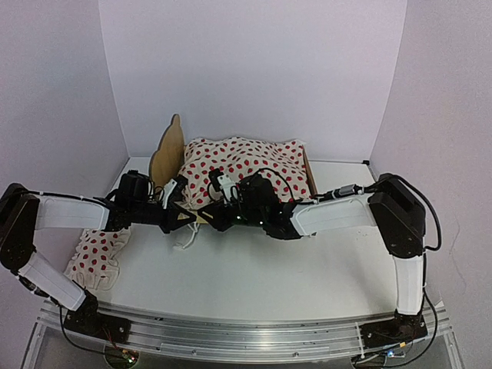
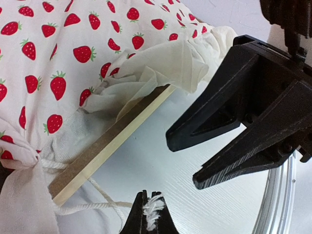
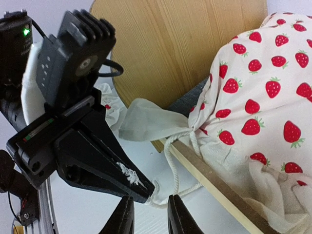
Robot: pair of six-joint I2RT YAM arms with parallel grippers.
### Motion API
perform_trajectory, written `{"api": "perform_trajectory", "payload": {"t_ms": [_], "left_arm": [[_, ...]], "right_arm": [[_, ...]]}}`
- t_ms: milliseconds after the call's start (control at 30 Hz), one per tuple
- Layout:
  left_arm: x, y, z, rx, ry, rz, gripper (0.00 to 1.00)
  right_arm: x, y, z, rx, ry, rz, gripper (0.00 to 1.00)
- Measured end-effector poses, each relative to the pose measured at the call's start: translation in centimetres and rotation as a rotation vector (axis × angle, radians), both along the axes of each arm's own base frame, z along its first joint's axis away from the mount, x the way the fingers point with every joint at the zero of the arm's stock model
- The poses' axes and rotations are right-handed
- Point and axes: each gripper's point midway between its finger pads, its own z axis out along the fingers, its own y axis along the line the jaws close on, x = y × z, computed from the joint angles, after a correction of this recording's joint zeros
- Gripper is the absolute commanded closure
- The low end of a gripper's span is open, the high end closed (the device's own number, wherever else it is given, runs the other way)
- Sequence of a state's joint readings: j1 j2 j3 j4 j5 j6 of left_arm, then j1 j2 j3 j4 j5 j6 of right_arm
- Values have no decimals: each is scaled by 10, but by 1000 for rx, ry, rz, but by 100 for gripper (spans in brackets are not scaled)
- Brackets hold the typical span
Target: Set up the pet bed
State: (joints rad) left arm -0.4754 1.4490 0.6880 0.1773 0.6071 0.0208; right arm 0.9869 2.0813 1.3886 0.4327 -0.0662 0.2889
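Nearest to the overhead camera, the left arm [image 1: 73, 211] and the right arm [image 1: 338, 211] reach inward over the surface [image 1: 254, 280]. The left gripper [image 1: 187, 220] and the right gripper [image 1: 217, 215] meet just in front of the pet bed [image 1: 166, 160]. The bed stands at the back, under the strawberry cloth [image 1: 246, 165]. Its long axis runs left to right, with the headboard at the left. So the bed lies beyond both grippers, and the left arm is nearer to the headboard corner. A small pillow [image 1: 96, 257] lies beside the left arm.

From the left wrist you see the left gripper [image 2: 149, 220] clenched on the frayed end of a white cord [image 2: 153, 208]. This cord goes toward the cloth at the side rail [image 2: 112, 146]. The right gripper [image 2: 181, 161] hangs just beside it, jaws parted, with nothing between them.

From the right wrist, the right gripper [image 3: 148, 219] is released and sits close under the left gripper [image 3: 139, 187]. The white cord [image 3: 127, 174] leads toward the tied cloth near the headboard [image 3: 170, 44]. You should probably pull along the side rail [image 3: 214, 187], not across it.
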Motion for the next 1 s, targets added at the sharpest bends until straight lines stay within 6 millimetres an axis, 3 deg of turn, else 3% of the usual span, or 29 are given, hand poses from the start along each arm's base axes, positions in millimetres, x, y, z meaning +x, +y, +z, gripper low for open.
{"api": "perform_trajectory", "payload": {"t_ms": [100,200,467,567,700,900,1000], "left_arm": [[1,2,2,-28,62,41,100],[0,4,2,-45,108,65,100],[-1,4,3,-69,161,87,100],[-1,4,3,-72,167,90,100],[-1,4,3,-75,173,94,100],[3,5,6,-79,163,106,100],[4,6,5,-76,166,114,91]], "right_arm": [[0,3,6,34,-27,62,76],[-1,6,0,46,-41,110,74],[-8,14,-51,-15,-19,178,72],[-10,16,-59,-28,-26,189,76],[-6,23,-51,-12,-51,188,80],[-3,28,-49,6,-55,182,100],[-1,29,-50,9,-48,169,100]]}}
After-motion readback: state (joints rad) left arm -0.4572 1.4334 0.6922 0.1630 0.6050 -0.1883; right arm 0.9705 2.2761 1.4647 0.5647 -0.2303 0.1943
